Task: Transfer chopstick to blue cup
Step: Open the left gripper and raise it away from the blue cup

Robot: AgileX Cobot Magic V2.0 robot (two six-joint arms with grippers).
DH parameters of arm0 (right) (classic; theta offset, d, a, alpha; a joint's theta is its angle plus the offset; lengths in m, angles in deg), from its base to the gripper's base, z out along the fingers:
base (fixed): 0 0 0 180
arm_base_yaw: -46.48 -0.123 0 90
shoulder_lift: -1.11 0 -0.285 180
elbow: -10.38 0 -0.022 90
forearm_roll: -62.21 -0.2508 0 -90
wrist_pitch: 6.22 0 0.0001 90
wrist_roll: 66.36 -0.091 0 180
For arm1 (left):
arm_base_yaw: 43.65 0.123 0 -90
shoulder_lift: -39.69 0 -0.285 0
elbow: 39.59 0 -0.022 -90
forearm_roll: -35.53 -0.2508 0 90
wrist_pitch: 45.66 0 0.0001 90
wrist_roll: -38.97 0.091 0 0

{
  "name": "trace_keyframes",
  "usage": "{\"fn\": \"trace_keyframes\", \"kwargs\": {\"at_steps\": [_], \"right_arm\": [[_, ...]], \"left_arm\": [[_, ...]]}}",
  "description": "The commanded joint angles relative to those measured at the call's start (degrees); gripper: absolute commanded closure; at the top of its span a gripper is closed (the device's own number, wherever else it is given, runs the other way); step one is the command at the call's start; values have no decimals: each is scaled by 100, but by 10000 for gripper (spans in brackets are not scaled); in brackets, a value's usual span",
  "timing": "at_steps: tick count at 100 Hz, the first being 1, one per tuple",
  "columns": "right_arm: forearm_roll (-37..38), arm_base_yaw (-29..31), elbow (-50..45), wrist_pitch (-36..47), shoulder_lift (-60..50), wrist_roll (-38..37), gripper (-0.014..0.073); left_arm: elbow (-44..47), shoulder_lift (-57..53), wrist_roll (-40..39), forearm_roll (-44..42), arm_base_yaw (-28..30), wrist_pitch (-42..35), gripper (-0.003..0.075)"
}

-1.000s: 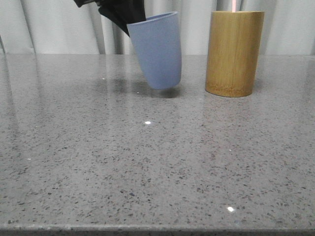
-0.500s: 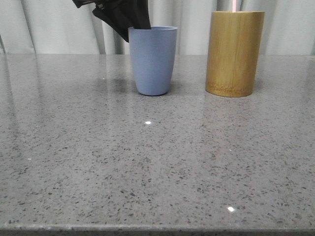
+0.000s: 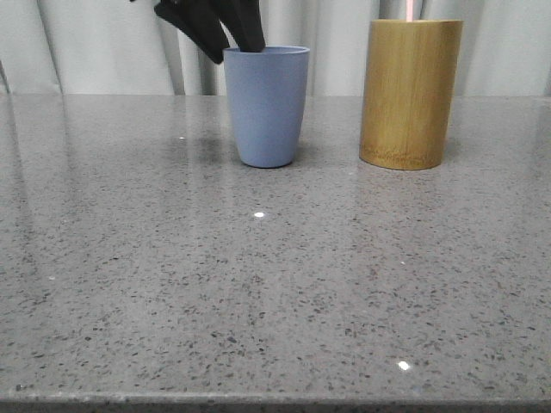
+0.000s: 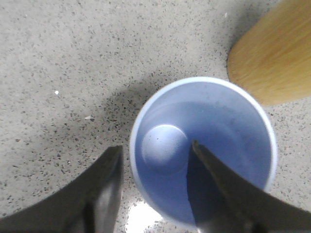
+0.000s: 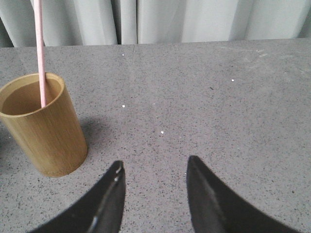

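My left gripper [image 4: 155, 155] angles down, spread wide astride the upright blue cup's [image 3: 266, 105] rim. My right gripper [image 5: 154, 170] hovers parted. The chopstick [image 5: 40, 53] stands in the bamboo holder [image 3: 409, 93], at the cup's three o'clock.

Chopstick [image 3: 410, 9] top cut off, seemingly

matte grey-blue plastic cup [image 3: 266, 106]: plain | tall tan bamboo cylinder [image 3: 410, 93]: golden-brown, faint vertical grain | thin pale pink chopstick [image 5: 39, 48]: plain | stone worktop [image 3: 258, 284]: grey, black-and-white speckle | end effector fingers [image 5: 107, 204]: black | curtain [image 5: 194, 22]: pale grey-white folds
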State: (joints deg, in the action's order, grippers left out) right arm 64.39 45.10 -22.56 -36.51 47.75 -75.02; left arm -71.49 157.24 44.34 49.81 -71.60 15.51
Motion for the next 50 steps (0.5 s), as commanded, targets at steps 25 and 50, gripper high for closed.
{"fn": "trace_keyframes", "kwargs": {"at_steps": [25, 50], "right_arm": [[12, 23, 207, 423, 38, 29, 269], [12, 23, 207, 394, 38, 78, 269]], "left_arm": [[-195, -1016, -652, -884, 114, -133, 419], [254, -1607, -653, -935, 635, -5, 419]]}}
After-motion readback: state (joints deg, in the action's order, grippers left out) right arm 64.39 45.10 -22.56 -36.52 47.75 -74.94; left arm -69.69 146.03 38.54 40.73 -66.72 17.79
